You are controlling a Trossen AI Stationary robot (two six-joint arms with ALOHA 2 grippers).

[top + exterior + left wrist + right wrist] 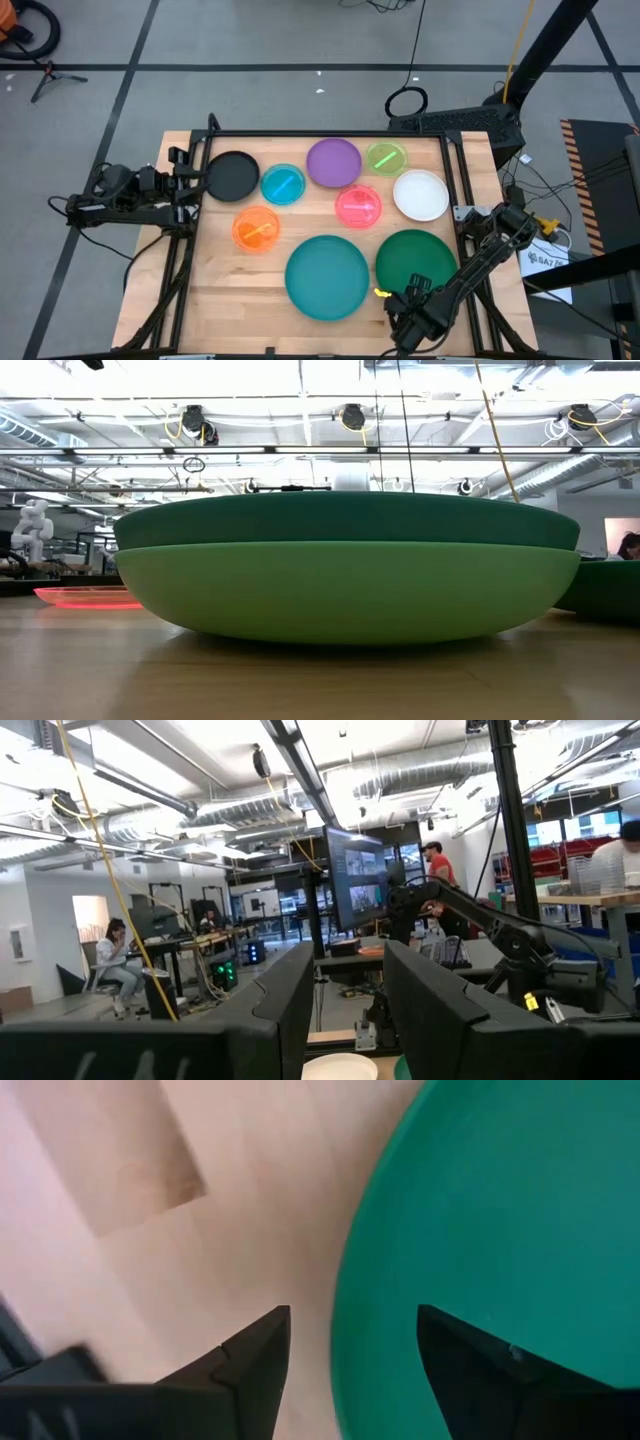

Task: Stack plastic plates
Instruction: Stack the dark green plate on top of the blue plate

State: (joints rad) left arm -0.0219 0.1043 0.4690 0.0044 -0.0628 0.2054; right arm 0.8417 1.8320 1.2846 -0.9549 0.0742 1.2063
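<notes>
High view: your right gripper [395,297] sits at the near edge of the table, right at the rim of the dark green plate [416,262]. The teal plate [327,277] is just beside it on the side towards the left arm. Farther out from that gripper: pink plate [358,205], white plate [421,194], lime plate [386,157], purple plate [333,162], blue plate [283,184], orange plate [256,228]. The left gripper [190,178] waits at its own table edge, held high above the table, well clear of the black plate [232,176]. Nine plates show separately here, none visibly stacked from above.

Low view: one big plate fills the frame, and it's actually two. A teal-green plate [345,520] nests in a mint plate [345,595]. So one stack looks done. The pink plate shows low behind it on one side, the dark green rim [605,590] on the other.

Left wrist view: left fingers [285,1010] stand apart with a clear gap, nothing between them. The white plate [340,1067] is ahead, well off.

Right wrist view: right fingers [255,1355] are spread wide, straddling the dark green plate's edge, one over bare table [150,1210], one over the plate. Not closed on it.

Progress: early. One pair nested, about eight left. You look set to grab the dark green plate next, likely bound for the teal stack.
</notes>
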